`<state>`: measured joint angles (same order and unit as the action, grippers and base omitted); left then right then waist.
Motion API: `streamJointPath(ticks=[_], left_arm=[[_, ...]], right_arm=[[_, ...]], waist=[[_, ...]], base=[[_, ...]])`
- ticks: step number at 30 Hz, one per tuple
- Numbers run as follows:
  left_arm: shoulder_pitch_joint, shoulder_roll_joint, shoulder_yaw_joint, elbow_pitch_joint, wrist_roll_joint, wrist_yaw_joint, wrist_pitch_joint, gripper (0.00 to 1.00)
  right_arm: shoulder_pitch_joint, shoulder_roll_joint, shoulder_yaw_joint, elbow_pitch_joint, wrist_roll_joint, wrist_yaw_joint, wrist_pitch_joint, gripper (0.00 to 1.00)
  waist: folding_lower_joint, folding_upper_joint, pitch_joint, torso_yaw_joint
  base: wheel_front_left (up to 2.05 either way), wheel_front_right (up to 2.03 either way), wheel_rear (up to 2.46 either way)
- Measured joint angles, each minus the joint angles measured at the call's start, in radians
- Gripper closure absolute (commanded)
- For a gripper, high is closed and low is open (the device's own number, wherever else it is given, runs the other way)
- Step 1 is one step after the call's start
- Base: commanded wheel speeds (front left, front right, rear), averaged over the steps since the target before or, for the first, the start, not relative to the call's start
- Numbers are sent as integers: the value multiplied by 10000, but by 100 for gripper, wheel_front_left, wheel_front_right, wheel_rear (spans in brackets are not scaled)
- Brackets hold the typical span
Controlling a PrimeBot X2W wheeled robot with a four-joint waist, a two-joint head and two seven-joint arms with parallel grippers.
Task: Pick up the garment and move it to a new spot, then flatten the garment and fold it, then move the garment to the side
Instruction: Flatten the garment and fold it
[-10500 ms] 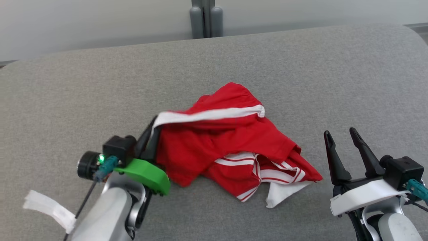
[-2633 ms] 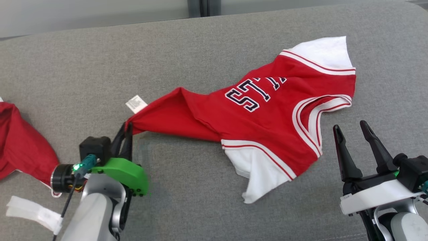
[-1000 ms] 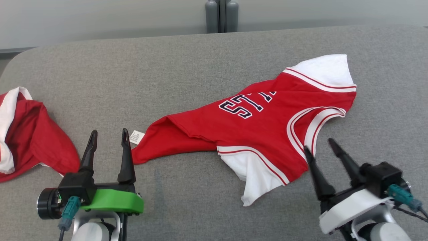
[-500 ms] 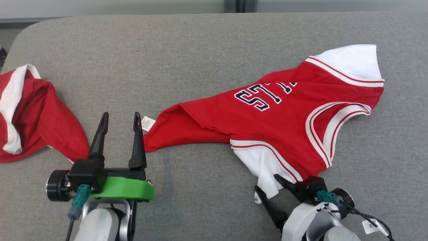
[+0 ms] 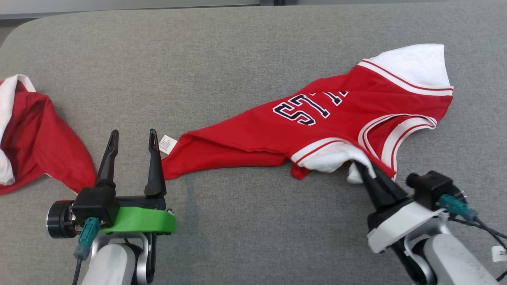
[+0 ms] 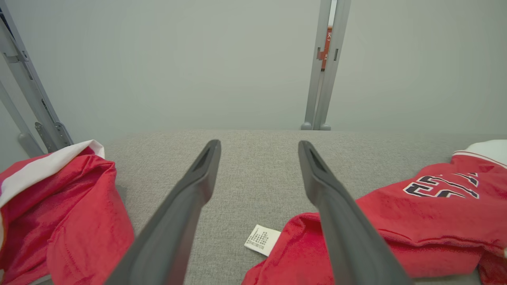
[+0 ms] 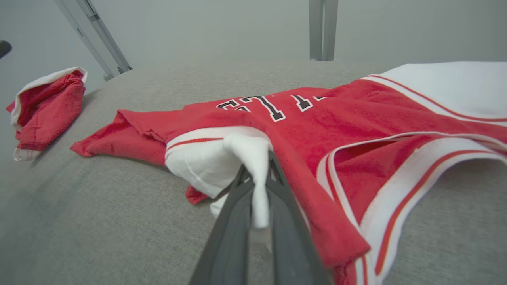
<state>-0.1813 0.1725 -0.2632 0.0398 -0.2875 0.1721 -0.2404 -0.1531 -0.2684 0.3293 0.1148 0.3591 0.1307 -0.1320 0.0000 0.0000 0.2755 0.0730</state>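
On the cushion the jersey is laid crooked, right of centre. Its sleeve is pinched in the closed right gripper; the left gripper is spread wide, empty. Flattening seems begun; the sleeve must be drawn outward.

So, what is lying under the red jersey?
The grey cushion shows all around the red jersey, which lies on it. Anything directly beneath the cloth is covered.

Bright, even light leaves only faint shadows under the shirt. The wrist views bow at their edges, and the right gripper blurs up close.
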Motion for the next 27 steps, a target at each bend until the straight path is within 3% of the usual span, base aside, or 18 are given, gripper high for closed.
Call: streamJointPath(ticks=[7, 11, 12, 13, 14, 19, 27], left_arm=[[0, 29, 50, -56, -2, 73, -67, 0], [-1, 40, 52, -58, -4, 100, -73, 0], [-1, 44, 52, -48, -6, 100, -73, 0], [-3, 42, 42, -40, -6, 102, -73, 0], [-6, 42, 40, -29, -6, 102, -75, 0], [-16, 48, 31, 36, -33, 127, -77, 0], [158, 163, 105, 50, -94, 251, -84, 0]], right_arm=[[605, -211, -2479, -851, -15, 0, 336, 100], [934, -96, -3145, -796, -35, 0, 702, 100], [1006, -10, -3145, -756, 19, 0, 744, 76], [1065, 75, -3131, -675, 107, 0, 825, 31], [1108, 104, -3129, -598, 109, 0, 857, 0], [1204, 318, -3407, -731, 127, 0, 349, 0], [1378, 456, -3524, -2353, -412, 0, -303, 0]], waist=[[0, 0, 38, -198], [0, 0, 94, -259], [0, 0, 105, -276], [0, 0, 112, -289], [0, 0, 118, -298], [0, 0, 50, -347], [0, 0, -263, -464]], base=[[0, 0, 0], [0, 0, 0], [0, 0, 0], [0, 0, 0], [0, 0, 0], [0, 0, 0], [0, 0, 0]])
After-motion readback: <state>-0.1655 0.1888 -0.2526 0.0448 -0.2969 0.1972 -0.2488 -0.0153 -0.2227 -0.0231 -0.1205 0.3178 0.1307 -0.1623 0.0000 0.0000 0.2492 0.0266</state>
